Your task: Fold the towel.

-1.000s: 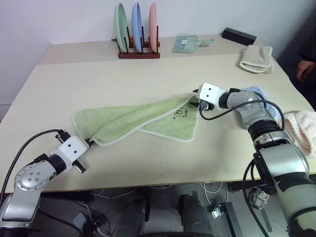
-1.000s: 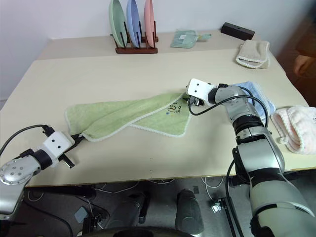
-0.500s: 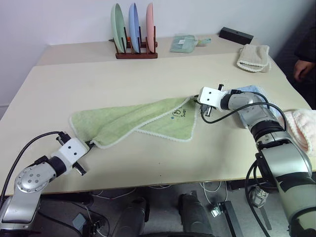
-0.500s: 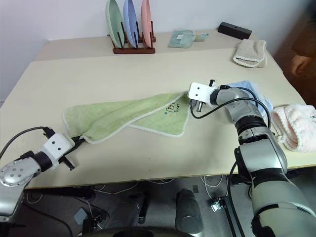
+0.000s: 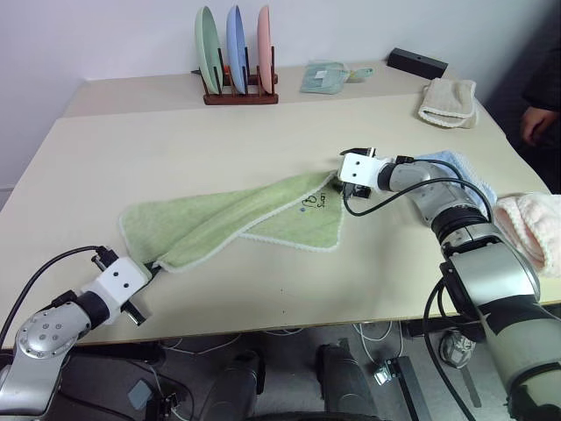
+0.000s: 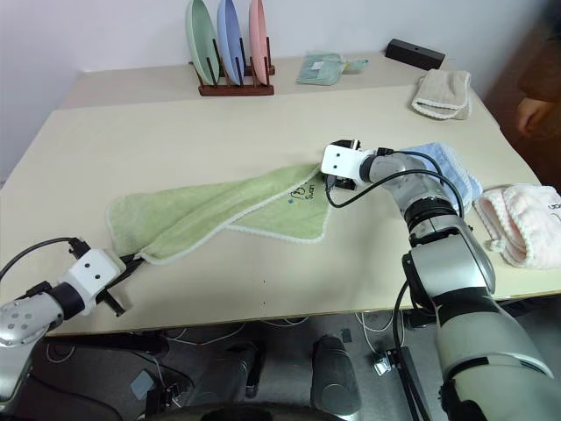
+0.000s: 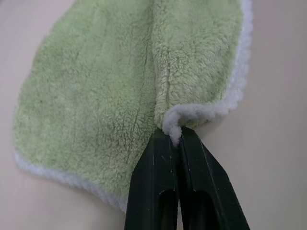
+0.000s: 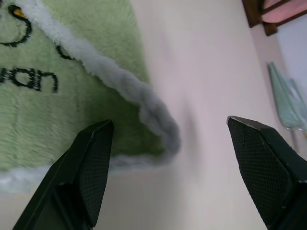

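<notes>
Having released towel: right tool, now agape.

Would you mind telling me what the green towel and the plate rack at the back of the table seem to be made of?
The towel: soft terry or plush cloth, judging by its fuzzy looped pile and fluffy white edging in the left wrist view. The plate rack: probably wood with a dark reddish-brown finish, though a stained or painted look leaves that open.

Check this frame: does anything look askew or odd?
Yes: the green towel lies twisted and bunched, one side rolled over on itself, not flat. The left end effector pinches its edging; the right end effector stands open around the logo corner.
</notes>
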Robot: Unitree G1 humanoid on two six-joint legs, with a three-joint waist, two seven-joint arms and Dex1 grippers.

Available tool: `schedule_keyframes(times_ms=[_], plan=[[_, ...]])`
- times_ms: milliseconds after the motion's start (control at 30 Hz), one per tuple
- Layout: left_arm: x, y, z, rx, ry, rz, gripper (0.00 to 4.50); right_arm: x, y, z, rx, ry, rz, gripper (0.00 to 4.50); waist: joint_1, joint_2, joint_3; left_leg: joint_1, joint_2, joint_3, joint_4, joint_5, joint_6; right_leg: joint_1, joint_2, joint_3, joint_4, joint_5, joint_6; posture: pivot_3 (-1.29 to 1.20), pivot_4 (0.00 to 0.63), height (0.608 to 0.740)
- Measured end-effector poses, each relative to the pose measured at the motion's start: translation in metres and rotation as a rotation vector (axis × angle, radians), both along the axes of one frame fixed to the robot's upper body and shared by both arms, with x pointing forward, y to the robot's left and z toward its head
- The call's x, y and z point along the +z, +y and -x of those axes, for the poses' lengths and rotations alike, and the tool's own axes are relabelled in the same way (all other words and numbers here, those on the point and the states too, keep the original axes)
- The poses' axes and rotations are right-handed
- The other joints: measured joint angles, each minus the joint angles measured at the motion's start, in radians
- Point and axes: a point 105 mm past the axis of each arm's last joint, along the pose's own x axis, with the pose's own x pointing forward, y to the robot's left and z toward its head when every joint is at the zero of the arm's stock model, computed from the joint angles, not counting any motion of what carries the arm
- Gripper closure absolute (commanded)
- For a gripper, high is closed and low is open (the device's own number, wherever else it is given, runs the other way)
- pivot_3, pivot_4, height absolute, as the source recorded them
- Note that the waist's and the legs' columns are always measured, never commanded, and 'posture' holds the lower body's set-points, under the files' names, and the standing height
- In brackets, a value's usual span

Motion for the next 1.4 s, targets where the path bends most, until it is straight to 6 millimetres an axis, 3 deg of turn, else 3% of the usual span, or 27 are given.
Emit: schedule_keyframes(times_ms=[200, 433, 533, 633, 833, 933, 1000, 1067, 1133, 1200, 1267, 1400], plan=[[-0.003, -0.001, 0.006, 0.000, 0.011, 0.002, 4.50, 0.000, 0.004, 0.000, 0.011, -0.001, -0.004, 4.47, 0.000, 0.000, 0.000, 0.000, 0.000, 0.000, 0.000, 0.000, 0.000, 0.000, 0.001, 0.000, 0.000, 0.000, 0.000, 0.00, 0.150, 0.738], [0.003, -0.004, 0.001, 0.004, -0.004, 0.014, 4.50, 0.004, 0.001, 0.001, 0.025, -0.021, -0.003, 4.47, 0.000, 0.000, 0.000, 0.000, 0.001, 0.000, 0.000, 0.000, 0.000, 0.000, 0.001, 0.000, 0.000, 0.000, 0.000, 0.00, 0.150, 0.738], [0.021, -0.006, -0.017, 0.028, -0.069, 0.074, 4.50, 0.017, -0.011, 0.000, 0.010, -0.063, 0.003, 4.47, 0.007, 0.000, 0.000, 0.000, 0.000, 0.000, 0.001, 0.000, -0.001, 0.000, 0.001, 0.000, 0.000, 0.000, -0.001, 0.00, 0.150, 0.738], [0.064, -0.007, -0.054, 0.044, -0.217, 0.120, 4.50, 0.051, -0.021, -0.007, -0.035, -0.163, 0.000, 4.47, 0.008, 0.001, 0.001, -0.001, 0.000, -0.001, 0.001, 0.001, -0.002, -0.001, 0.002, 0.000, 0.001, 0.002, -0.002, 0.00, 0.150, 0.738], [0.184, 0.011, -0.133, 0.179, -0.587, 0.228, 4.50, 0.171, -0.029, -0.016, -0.150, -0.515, -0.047, 4.47, 0.000, -0.001, 0.001, -0.003, 0.002, -0.002, 0.001, 0.003, -0.007, -0.005, 0.005, 0.000, 0.002, 0.003, -0.003, 0.00, 0.150, 0.738], [0.252, 0.016, -0.143, 0.200, -0.778, 0.260, 4.50, 0.227, -0.022, -0.006, -0.138, -0.670, -0.087, 4.47, -0.017, -0.002, 0.001, -0.003, 0.004, 0.003, 0.001, 0.001, -0.012, -0.006, 0.005, 0.000, 0.000, 0.003, -0.001, 0.00, 0.150, 0.738], [0.266, 0.019, -0.141, 0.177, -0.809, 0.246, 4.50, 0.238, -0.021, 0.000, -0.108, -0.683, -0.106, 4.47, -0.029, -0.001, 0.000, -0.002, 0.006, 0.008, 0.001, -0.003, -0.009, -0.006, 0.005, 0.000, 0.000, 0.003, -0.001, 0.00, 0.150, 0.738], [0.255, 0.022, -0.139, 0.144, -0.754, 0.219, 4.50, 0.233, -0.019, 0.004, -0.054, -0.632, -0.115, 4.47, -0.040, -0.001, 0.000, -0.001, 0.008, 0.012, 0.001, -0.005, -0.008, -0.006, 0.004, 0.000, 0.000, 0.003, -0.001, 0.00, 0.150, 0.738], [0.219, 0.023, -0.133, 0.092, -0.630, 0.183, 4.50, 0.213, -0.015, 0.008, 0.028, -0.544, -0.102, 4.47, -0.056, -0.001, 0.000, -0.001, 0.010, 0.013, 0.001, -0.006, -0.007, -0.006, 0.005, 0.000, 0.000, 0.004, 0.000, 0.00, 0.150, 0.738], [0.169, 0.022, -0.123, 0.045, -0.460, 0.168, 4.50, 0.175, -0.018, 0.012, 0.091, -0.411, -0.060, 4.47, -0.061, -0.001, 0.000, -0.001, 0.012, 0.014, 0.002, -0.006, -0.007, -0.007, 0.006, 0.000, 0.000, 0.004, 0.000, 0.00, 0.150, 0.738], [0.136, 0.023, -0.110, 0.029, -0.333, 0.170, 4.50, 0.139, -0.020, 0.018, 0.137, -0.284, -0.037, 4.47, -0.060, -0.001, 0.001, -0.002, 0.013, 0.013, 0.003, -0.006, -0.006, -0.009, 0.006, 0.000, 0.000, 0.004, -0.001, 0.00, 0.150, 0.738], [0.073, 0.021, -0.052, -0.012, -0.046, 0.169, 4.50, 0.052, -0.041, 0.059, 0.194, 0.066, 0.007, 4.47, -0.046, 0.000, 0.001, -0.004, 0.014, 0.014, 0.003, -0.009, -0.004, -0.012, 0.006, 0.001, 0.002, 0.004, -0.001, 0.00, 0.150, 0.738]])
